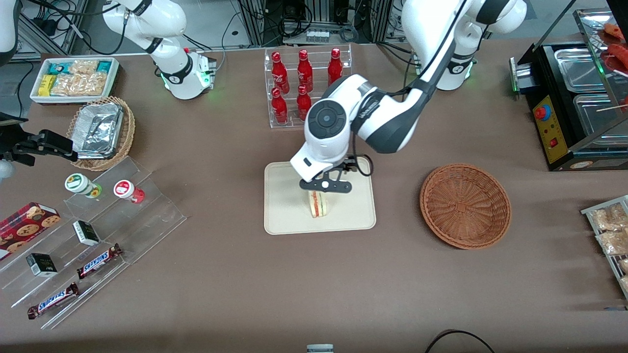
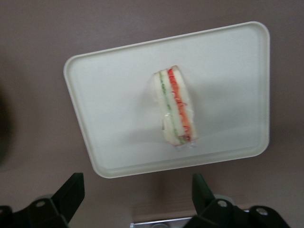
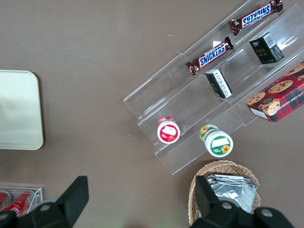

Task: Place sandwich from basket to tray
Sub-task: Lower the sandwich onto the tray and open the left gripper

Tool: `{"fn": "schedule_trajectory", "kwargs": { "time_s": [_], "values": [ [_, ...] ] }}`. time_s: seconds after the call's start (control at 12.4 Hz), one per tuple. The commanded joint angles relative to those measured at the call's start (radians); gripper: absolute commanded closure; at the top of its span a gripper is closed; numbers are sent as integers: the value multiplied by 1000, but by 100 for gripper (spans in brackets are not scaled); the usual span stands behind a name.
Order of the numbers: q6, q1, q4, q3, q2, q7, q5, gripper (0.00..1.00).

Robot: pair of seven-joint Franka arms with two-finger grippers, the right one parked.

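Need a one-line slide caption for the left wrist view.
Open gripper hovers above the sandwich, which rests on the cream tray on its side, filling edge up.

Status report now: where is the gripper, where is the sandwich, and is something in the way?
Gripper open, above the tray, fingers clear of the sandwich. Sandwich on tray, standing on edge. Basket empty. Nothing in the way.

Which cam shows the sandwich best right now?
Left wrist view: the sandwich lies unobstructed on the tray, filling layers clear, open gripper above it. Front view shows it partly hidden under the gripper. Right wrist view shows only a tray corner.
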Motion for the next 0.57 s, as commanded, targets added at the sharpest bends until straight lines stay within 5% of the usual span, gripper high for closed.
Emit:
{"fn": "schedule_trajectory", "kwargs": {
  "time_s": [0.0, 0.49],
  "values": [
    [-35, 10, -78, 6, -55, 68, 48, 0],
    [-101, 145, -159, 35, -182, 298, 28, 0]
  ]
}}
